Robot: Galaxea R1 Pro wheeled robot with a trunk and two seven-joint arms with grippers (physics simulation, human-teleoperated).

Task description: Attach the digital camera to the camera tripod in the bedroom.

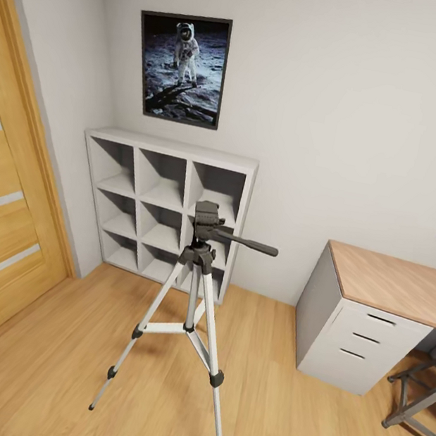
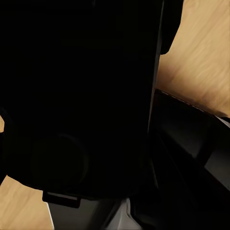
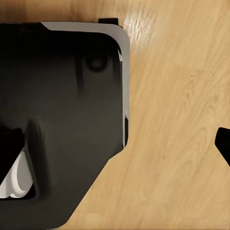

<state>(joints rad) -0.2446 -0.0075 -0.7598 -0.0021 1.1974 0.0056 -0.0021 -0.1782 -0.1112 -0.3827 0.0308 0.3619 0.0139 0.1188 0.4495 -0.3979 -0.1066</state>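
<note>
The camera tripod (image 1: 194, 292) stands ahead with a bare head, so finding the camera comes next; neither pincer's state can be told.

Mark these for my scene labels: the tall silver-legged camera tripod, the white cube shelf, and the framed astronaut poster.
camera tripod (image 1: 201, 254), head view, on the dark grey head atop the legs.
white cube shelf (image 1: 173, 147), head view, on its top board.
astronaut poster (image 1: 180, 67), head view, on the picture's middle.

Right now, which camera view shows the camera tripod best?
The head view: the camera tripod stands whole on the wood floor, legs spread, before the white shelf. Both wrist views show dark robot parts over floor, no tripod part I can recognise.
</note>
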